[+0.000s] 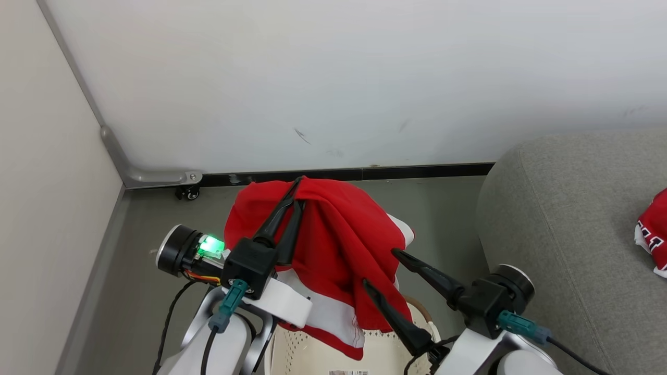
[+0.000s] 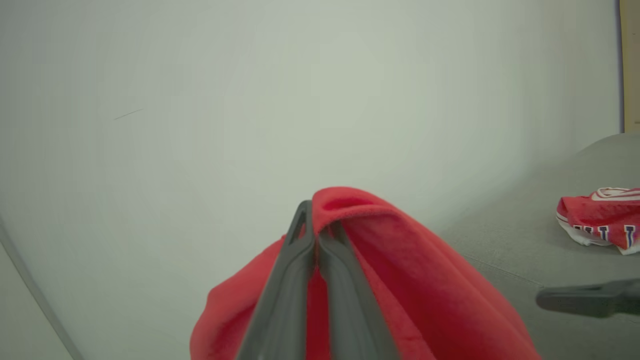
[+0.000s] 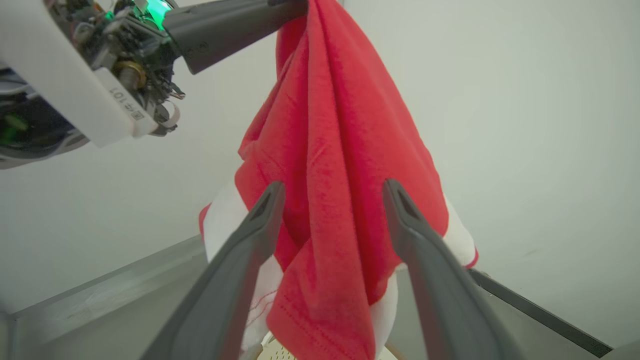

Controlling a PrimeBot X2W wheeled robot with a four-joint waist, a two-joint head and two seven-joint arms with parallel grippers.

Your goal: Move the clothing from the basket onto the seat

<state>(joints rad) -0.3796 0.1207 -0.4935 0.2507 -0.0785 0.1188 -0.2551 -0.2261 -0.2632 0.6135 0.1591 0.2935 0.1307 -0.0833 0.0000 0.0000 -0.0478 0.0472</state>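
Head view, starting at the left gripper (image 1: 301,191): pinched tight together on the top fold of the red garment (image 1: 338,234), raised high so as to let the cloth hang free rather than drag. Dangling from that single pinch in long folds, white panel lowermost, hem low over the basket (image 1: 305,348) — touching its rim or not, cannot tell. Over to the right gripper (image 1: 380,267): spread wide, holding nothing, poised just beside the hanging cloth, fingers framing the drape in the right wrist view; reads as readiness to steady it or take a second hold. Further out to the right, the seat (image 1: 563,208), apart from the basket across a strip of floor (image 1: 448,219), already carrying the other red garment (image 1: 654,234) in a crumpled heap. Roughly half done, by the look of it. Next, most likely: closing the right gripper on the hanging cloth, then opening the left to hand it over. Worth watching — a one-point grip on soft fabric, liable to slip loose mid-handover.
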